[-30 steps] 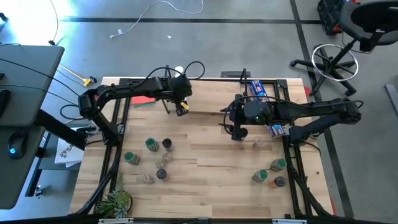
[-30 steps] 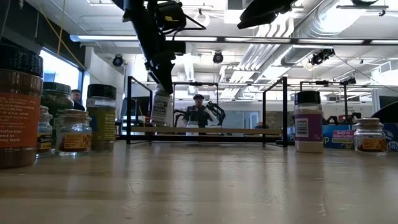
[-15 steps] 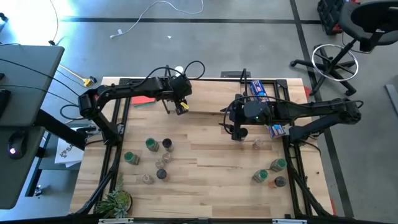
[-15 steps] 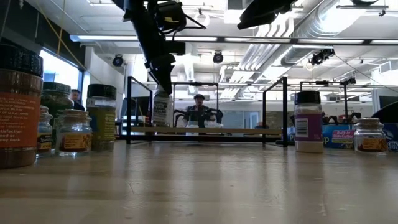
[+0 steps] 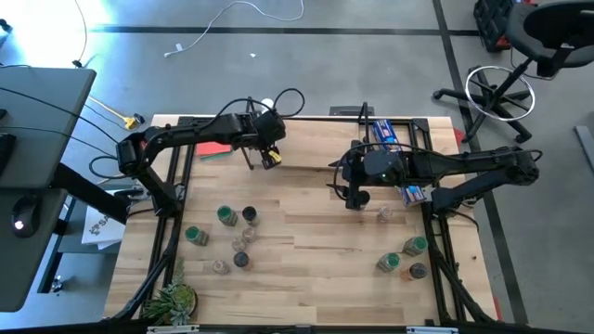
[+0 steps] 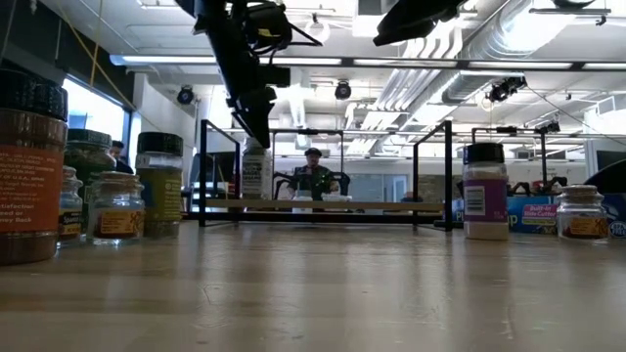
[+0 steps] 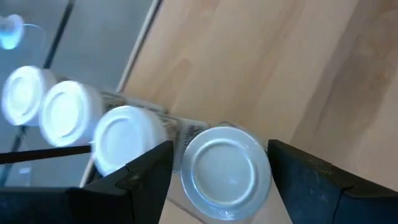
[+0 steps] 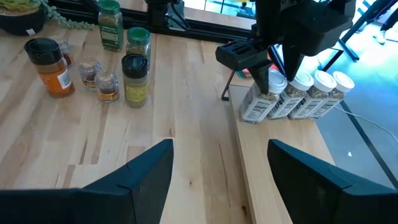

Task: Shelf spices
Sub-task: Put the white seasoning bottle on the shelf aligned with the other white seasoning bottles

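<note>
From overhead, the left gripper (image 5: pixel 270 157) sits at the back of the surface (image 5: pixel 316 241) over the shelf (image 5: pixel 306 169), but its own bulk hides whatever is under it. The left wrist view fills that in: a silvery-lidded jar (image 7: pixel 225 171) stands between the two dark fingers (image 7: pixel 146 174), with a sliver of gap on either side, so the gripper is wide around the jar rather than pinching it. Just beside it run three white-lidded jars (image 7: pixel 127 138) in a row.

The right wrist view shows the same row from the side, four jars (image 8: pixel 292 96) upright on the shelf board (image 8: pixel 273 162), the left gripper (image 8: pixel 264 68) over the end one. From the low view, that jar (image 6: pixel 256 171) stands on the board under the gripper.

The right gripper (image 5: pixel 355 198) hangs over the middle of the surface, its fingers spread wide with nothing between them.

Loose jars (image 5: pixel 232 232) cluster at the front left and another group (image 5: pixel 406 258) at the front right. The low view shows a person (image 6: pixel 313 176) in the room beyond the shelf.
</note>
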You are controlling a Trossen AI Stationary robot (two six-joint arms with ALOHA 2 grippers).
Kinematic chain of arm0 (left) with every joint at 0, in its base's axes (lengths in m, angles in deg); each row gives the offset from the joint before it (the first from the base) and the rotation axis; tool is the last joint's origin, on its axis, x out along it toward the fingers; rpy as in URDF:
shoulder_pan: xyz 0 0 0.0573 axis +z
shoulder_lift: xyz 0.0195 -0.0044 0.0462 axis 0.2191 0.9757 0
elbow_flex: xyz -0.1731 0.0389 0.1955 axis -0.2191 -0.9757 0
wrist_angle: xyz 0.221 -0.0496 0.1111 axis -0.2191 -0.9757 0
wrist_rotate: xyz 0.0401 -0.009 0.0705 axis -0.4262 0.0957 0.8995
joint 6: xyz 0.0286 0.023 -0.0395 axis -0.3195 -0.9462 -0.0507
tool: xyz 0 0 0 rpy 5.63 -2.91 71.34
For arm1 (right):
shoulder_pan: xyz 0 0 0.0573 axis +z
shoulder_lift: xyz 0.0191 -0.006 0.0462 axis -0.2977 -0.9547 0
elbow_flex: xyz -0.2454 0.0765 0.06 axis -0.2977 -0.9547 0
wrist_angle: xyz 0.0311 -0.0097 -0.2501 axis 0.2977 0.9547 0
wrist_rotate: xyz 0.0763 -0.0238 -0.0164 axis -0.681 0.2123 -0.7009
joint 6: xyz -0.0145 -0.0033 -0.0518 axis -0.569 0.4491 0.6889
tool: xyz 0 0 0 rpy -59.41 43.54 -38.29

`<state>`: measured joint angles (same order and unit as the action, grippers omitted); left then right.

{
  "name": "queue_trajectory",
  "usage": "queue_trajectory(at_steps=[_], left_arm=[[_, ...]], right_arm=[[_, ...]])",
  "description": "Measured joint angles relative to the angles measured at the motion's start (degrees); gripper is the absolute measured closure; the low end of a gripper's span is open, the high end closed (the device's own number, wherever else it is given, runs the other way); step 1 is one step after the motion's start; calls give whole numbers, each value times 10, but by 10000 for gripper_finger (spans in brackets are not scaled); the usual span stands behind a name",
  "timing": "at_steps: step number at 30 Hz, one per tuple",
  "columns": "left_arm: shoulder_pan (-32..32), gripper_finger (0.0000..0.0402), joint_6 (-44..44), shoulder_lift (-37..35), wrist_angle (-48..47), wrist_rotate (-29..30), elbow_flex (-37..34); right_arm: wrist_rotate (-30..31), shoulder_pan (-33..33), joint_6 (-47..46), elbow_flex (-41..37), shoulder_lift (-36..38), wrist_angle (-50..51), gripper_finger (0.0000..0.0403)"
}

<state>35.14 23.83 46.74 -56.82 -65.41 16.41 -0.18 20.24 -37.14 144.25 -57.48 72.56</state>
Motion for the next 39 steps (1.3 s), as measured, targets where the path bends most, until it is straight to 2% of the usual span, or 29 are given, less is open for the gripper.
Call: queue_trajectory(at_steps=[3,14,18,23,25,28,31,39], left_arm=[[0,145,0,0,-1,20,3],[-19,152,26,0,1,11,67],[-18,187,54,6,15,-27,69],[-17,263,49,49,9,-38,68],[-16,290,38,68,3,-35,68],[-15,319,18,89,-9,3,69],[-16,336,5,98,-20,46,70],[-24,348,-20,92,-15,52,70]], right_arm=[[0,0,0,0,0,0,147],[0,0,0,0,0,0,147],[0,0,0,0,0,0,147],[0,0,0,0,0,-1,147],[0,0,0,0,0,-1,147],[0,0,-1,0,0,-1,147],[0,0,0,0,0,-1,147],[0,0,0,0,0,-1,147]])
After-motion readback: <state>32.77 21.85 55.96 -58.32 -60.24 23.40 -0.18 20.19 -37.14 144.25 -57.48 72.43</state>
